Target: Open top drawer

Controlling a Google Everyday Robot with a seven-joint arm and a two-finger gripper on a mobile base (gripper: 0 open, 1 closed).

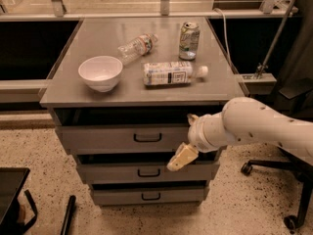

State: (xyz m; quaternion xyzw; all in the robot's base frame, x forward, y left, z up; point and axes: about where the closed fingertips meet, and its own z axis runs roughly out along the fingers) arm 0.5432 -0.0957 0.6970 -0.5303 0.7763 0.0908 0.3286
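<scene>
The top drawer (pixel 112 140) is the widest grey front, right under the cabinet top, with a small black handle (pixel 147 138) at its middle. A dark gap shows above its front. My gripper (pixel 186 137) is at the right end of this drawer's front, to the right of the handle and not on it. Its two tan fingers stand apart, one (pixel 181 157) pointing down-left over the middle drawer's gap, the other (pixel 191 117) up near the drawer's top edge. It holds nothing. The white arm (pixel 259 126) comes in from the right.
Two narrower grey drawers (pixel 146 172) (pixel 149 196) sit below. On the cabinet top (pixel 68 89) are a white bowl (pixel 100 72), a clear bottle (pixel 138 47), a lying white-labelled bottle (pixel 171 73) and a can (pixel 189 40). Office chair base (pixel 288 180) at right, black object (pixel 12 199) at lower left.
</scene>
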